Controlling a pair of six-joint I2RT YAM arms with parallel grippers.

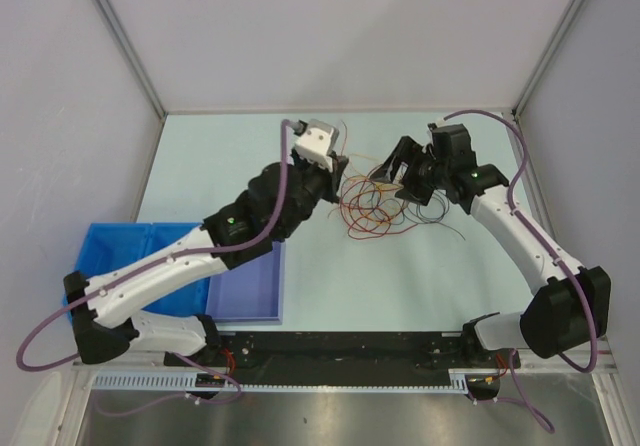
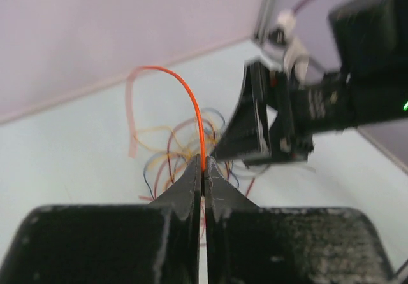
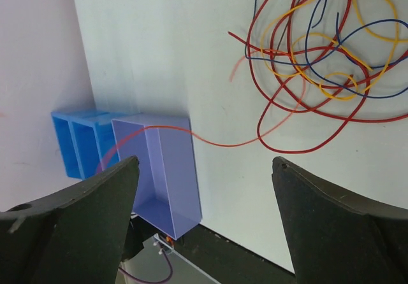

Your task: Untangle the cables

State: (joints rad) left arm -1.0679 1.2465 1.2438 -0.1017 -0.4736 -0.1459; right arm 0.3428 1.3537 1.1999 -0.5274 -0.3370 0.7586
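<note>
**Left fingers pinch one orange cable**

Black left fingers (image 2: 193,181) sit right up close in the left wrist view. They are shut tight on an orange cable (image 2: 194,106). That cable goes up from the tips, bends over in an arch and comes down toward the pile.

I see the cables (image 1: 372,211) lying in a messy heap on the worktop (image 1: 420,276), between my two arms, toward the far side. Red, yellow, orange and dark blue loops cross over each other there.

The right fingers (image 3: 89,214) are spread wide apart and hold nothing. They hang above the worktop just beside the heap, close to the left fingers. One thin orange-red strand leaves the heap and runs across the right wrist view.

A blue bin (image 1: 120,251) and a purple box (image 1: 250,291) stand side by side at the near left, well apart from the heap.
</note>
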